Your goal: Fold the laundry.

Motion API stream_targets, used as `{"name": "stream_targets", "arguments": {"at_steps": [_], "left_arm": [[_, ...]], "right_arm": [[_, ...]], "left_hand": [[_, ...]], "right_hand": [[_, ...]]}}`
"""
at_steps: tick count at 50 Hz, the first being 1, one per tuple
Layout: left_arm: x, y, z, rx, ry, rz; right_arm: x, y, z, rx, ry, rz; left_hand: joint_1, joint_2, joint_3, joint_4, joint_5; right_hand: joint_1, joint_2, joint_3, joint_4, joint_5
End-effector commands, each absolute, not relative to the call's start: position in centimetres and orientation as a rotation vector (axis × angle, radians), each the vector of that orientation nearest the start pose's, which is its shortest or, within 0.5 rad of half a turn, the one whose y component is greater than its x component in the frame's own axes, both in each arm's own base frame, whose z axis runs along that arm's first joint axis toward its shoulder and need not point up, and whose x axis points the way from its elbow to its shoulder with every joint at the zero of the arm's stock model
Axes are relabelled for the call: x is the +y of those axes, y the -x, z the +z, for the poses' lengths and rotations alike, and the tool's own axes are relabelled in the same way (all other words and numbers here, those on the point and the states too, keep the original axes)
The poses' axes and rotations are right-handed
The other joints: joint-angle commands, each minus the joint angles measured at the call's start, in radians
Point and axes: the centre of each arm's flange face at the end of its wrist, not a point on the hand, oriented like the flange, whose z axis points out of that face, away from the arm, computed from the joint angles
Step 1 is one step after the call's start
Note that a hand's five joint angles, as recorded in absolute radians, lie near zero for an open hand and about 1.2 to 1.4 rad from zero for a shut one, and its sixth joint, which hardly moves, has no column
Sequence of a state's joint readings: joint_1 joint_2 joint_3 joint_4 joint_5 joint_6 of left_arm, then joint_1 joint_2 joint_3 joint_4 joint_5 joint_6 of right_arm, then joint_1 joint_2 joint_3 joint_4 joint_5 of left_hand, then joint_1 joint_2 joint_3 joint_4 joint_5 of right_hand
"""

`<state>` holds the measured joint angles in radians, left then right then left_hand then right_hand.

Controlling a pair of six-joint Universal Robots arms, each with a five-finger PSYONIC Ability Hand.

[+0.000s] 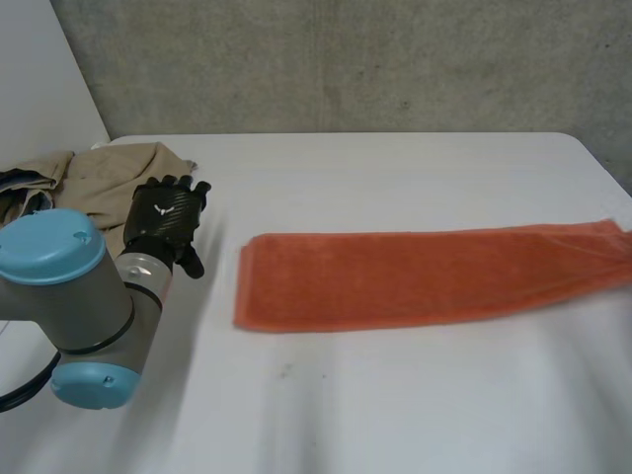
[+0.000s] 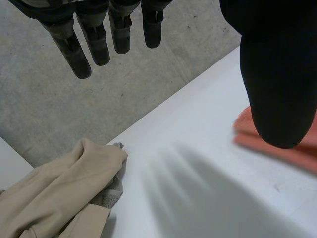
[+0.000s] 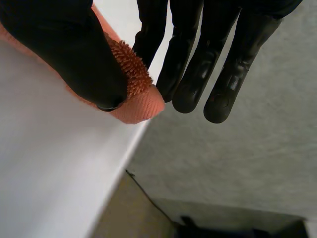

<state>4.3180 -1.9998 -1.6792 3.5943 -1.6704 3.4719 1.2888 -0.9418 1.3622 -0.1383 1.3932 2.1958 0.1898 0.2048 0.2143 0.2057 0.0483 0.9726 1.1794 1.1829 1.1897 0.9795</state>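
One nubby orange towel (image 1: 415, 276) is lying folded long across your desk (image 1: 395, 405) to its right edge, your right robot hand (image 3: 74, 49) pinching its corner; your left robot hand (image 1: 166, 222) is hovering spread.

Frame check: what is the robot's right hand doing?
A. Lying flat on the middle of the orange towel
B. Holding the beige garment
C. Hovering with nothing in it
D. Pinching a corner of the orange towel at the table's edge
D: in the right wrist view the right hand pinches a corner of the orange towel between thumb and fingers, just at the edge of the white table.
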Motion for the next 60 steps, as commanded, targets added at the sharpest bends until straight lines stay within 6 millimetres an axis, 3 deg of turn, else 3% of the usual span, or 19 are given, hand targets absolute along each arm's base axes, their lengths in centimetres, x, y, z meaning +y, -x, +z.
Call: {"name": "stream_targets", "arguments": {"at_steps": [1,2,4,5,8,9,15,21,25,26,28,29,31,36,38,44,50,55,60], "left_arm": [[-29.3,25.4,17.2,2.177,-0.711,-2.105],[-29.3,25.4,17.3,2.176,-0.71,-2.107],[-29.3,25.4,17.5,2.17,-0.707,-2.114],[-29.3,25.4,17.6,2.167,-0.706,-2.118],[-29.3,25.4,17.9,2.16,-0.703,-2.127],[-29.3,25.3,18.0,2.157,-0.7,-2.13],[-29.2,25.2,18.2,2.152,-0.696,-2.134],[-29.1,25.3,18.2,2.154,-0.699,-2.133],[-29.0,25.4,18.0,2.16,-0.705,-2.127],[-29.0,25.4,17.9,2.162,-0.707,-2.126],[-29.0,25.4,17.8,2.165,-0.709,-2.123],[-29.0,25.4,17.8,2.165,-0.709,-2.123],[-29.0,25.5,17.7,2.166,-0.713,-2.122],[-28.9,26.0,18.2,2.15,-0.724,-2.15],[-28.8,26.2,18.4,2.145,-0.73,-2.161],[-28.1,27.8,19.2,2.121,-0.777,-2.217],[-27.2,29.1,19.4,2.114,-0.82,-2.252],[-27.1,29.2,19.0,2.125,-0.83,-2.235],[-27.1,29.1,18.8,2.134,-0.832,-2.227]], "right_arm": [[-43.0,-6.0,18.7,-1.834,-0.892,1.515],[-42.5,-8.8,20.0,-1.799,-0.933,1.603],[-41.7,-11.7,21.2,-1.765,-0.991,1.694],[-40.6,-14.8,22.0,-1.733,-1.068,1.778],[-38.5,-19.5,22.6,-1.685,-1.215,1.888],[-36.9,-22.5,22.7,-1.653,-1.317,1.953],[-30.6,-31.5,22.9,-1.519,-1.619,2.123],[-22.9,-40.1,18.5,-1.417,-1.976,2.177],[-19.7,-42.8,14.9,-1.42,-2.14,2.124],[-19.2,-43.0,14.3,-1.434,-2.16,2.113],[-18.8,-43.2,13.6,-1.454,-2.18,2.094],[-18.9,-43.1,13.8,-1.47,-2.163,2.089],[-19.4,-42.9,15.1,-1.504,-2.086,2.114],[-22.2,-40.6,18.8,-1.76,-1.713,2.15],[-25.0,-37.7,19.1,-1.952,-1.507,2.099],[-26.7,-31.8,18.5,-2.281,-1.324,1.915],[-27.7,-26.5,15.2,-2.452,-1.225,1.709],[-29.0,-24.8,13.6,-2.436,-1.152,1.718],[-30.4,-23.5,11.9,-2.375,-1.159,1.645]], "left_hand": [[-0.015,-0.03,-0.04,-0.031,-0.048],[-0.015,-0.03,-0.04,-0.031,-0.048],[-0.015,-0.03,-0.04,-0.031,-0.048],[-0.015,-0.03,-0.04,-0.031,-0.048],[-0.015,-0.03,-0.04,-0.031,-0.048],[-0.015,-0.03,-0.04,-0.031,-0.048],[-0.015,-0.03,-0.04,-0.031,-0.048],[-0.015,-0.03,-0.04,-0.031,-0.048],[-0.015,-0.03,-0.04,-0.031,-0.048],[-0.015,-0.03,-0.04,-0.031,-0.048],[-0.015,-0.03,-0.04,-0.031,-0.048],[-0.015,-0.03,-0.04,-0.031,-0.048],[-0.015,-0.03,-0.04,-0.031,-0.048],[-0.015,-0.03,-0.04,-0.031,-0.048],[-0.015,-0.03,-0.04,-0.031,-0.048],[-0.015,-0.03,-0.04,-0.031,-0.048],[-0.015,-0.03,-0.04,-0.031,-0.048],[-0.015,-0.03,-0.04,-0.031,-0.048],[-0.015,-0.03,-0.04,-0.031,-0.048]], "right_hand": [[0.424,0.217,0.213,0.207,0.242],[0.424,0.217,0.213,0.207,0.242],[0.424,0.217,0.213,0.207,0.242],[0.424,0.217,0.213,0.207,0.242],[0.424,0.217,0.213,0.207,0.242],[0.424,0.217,0.213,0.207,0.242],[0.424,0.217,0.213,0.207,0.242],[0.424,0.217,0.213,0.207,0.242],[0.424,0.217,0.213,0.207,0.242],[0.372,0.166,0.162,0.155,0.191],[-0.055,-0.261,-0.265,-0.272,-0.236],[-0.432,-0.639,-0.642,-0.649,-0.613],[-0.798,-1.005,-1.008,-1.015,-0.98],[-0.798,-1.005,-1.008,-1.015,-0.98],[-0.798,-1.005,-1.008,-1.015,-0.98],[-0.798,-1.005,-1.008,-1.015,-0.98],[-0.768,-0.975,-0.978,-0.985,-0.949],[-0.266,-0.473,-0.476,-0.483,-0.448],[0.422,0.215,0.212,0.205,0.241]]}}
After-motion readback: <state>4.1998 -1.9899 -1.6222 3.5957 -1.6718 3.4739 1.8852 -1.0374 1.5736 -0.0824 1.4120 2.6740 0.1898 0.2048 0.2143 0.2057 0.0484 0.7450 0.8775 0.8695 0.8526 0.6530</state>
